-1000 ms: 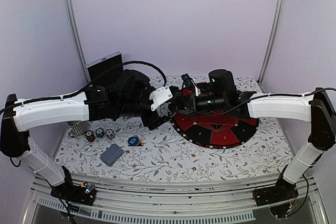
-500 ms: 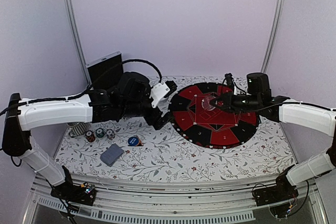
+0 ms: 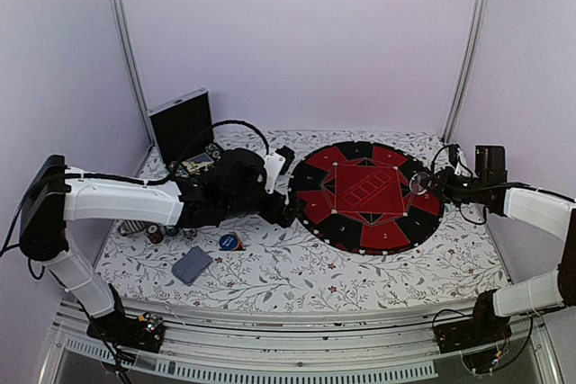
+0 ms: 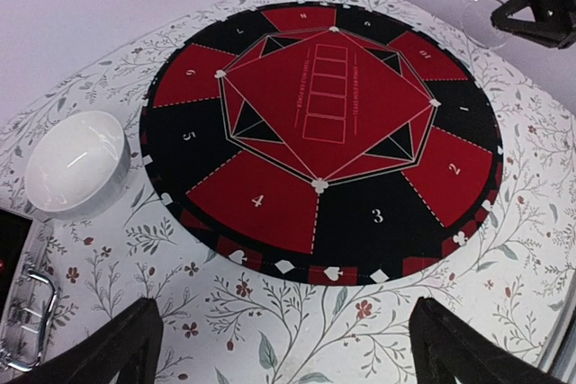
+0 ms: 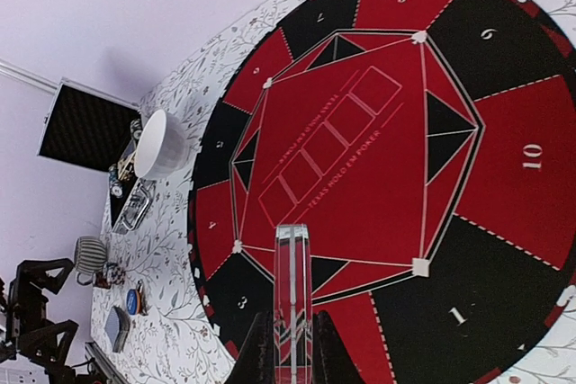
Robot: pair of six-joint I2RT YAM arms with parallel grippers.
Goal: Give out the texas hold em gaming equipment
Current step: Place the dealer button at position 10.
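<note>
A round red and black poker mat (image 3: 364, 195) lies right of centre. My right gripper (image 3: 432, 185) hovers at the mat's right edge, shut on a clear round disc (image 3: 419, 183), which shows edge-on between the fingers in the right wrist view (image 5: 292, 285). My left gripper (image 3: 290, 188) hangs at the mat's left edge, open and holding nothing, with its fingers (image 4: 117, 348) wide apart over the flowered cloth. Poker chips (image 3: 160, 233), a blue marker disc (image 3: 230, 242) and a grey-blue card deck (image 3: 191, 265) sit at the front left.
A black silver-edged case (image 3: 180, 123) stands open at the back left. A white bowl (image 4: 76, 159) sits beside the mat, between it and the case. A striped cup lies on its side near the loose chips.
My right arm has pulled back from the mat's centre to its right edge, carrying the clear disc. My left gripper has opened a little wider and moved down at the mat's left edge.
</note>
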